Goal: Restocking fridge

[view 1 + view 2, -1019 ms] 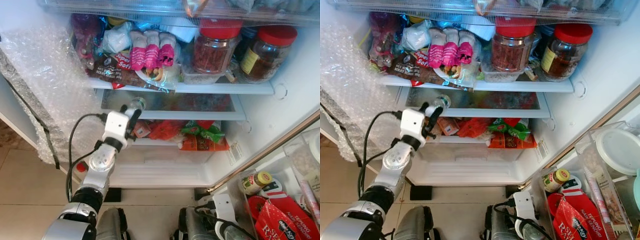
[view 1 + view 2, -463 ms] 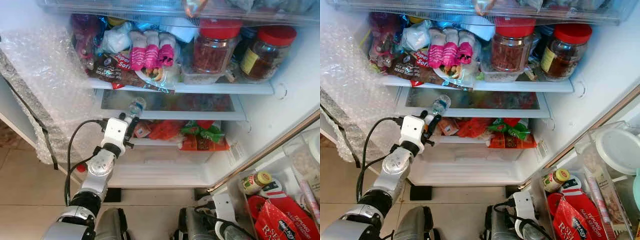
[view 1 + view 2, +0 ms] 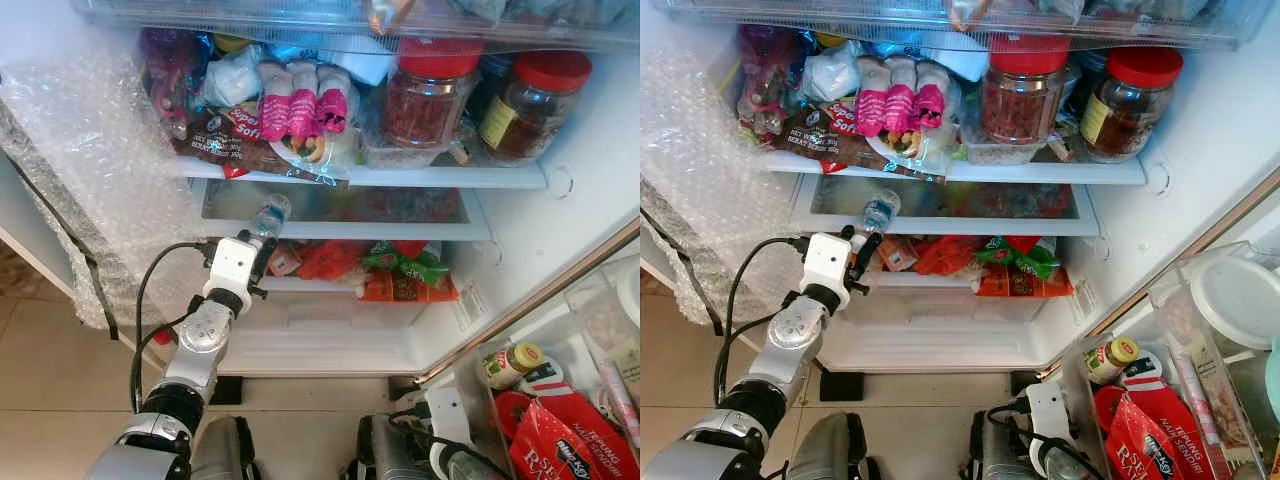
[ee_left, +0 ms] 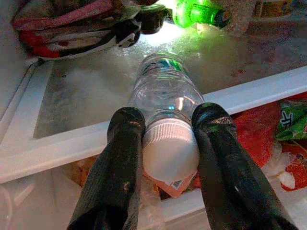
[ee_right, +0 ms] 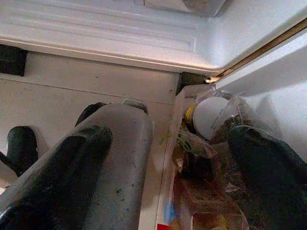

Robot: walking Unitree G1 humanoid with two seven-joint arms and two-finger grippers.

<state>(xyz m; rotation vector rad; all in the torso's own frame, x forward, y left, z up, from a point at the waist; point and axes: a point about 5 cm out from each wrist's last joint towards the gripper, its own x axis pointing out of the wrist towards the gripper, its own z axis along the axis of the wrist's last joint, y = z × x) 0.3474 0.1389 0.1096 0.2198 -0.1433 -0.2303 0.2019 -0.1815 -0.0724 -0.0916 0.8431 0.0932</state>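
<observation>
The left end effector (image 4: 165, 143) is clenched on the white cap end of a clear bottle (image 4: 163, 93), which lies on its side with its body resting on the middle shelf (image 3: 350, 230) at the left and its cap overhanging the near edge. The placing step looks nearly done. Next, push the bottle farther in, then release. The right end effector (image 5: 168, 158) hangs idle, fingers spread.
</observation>
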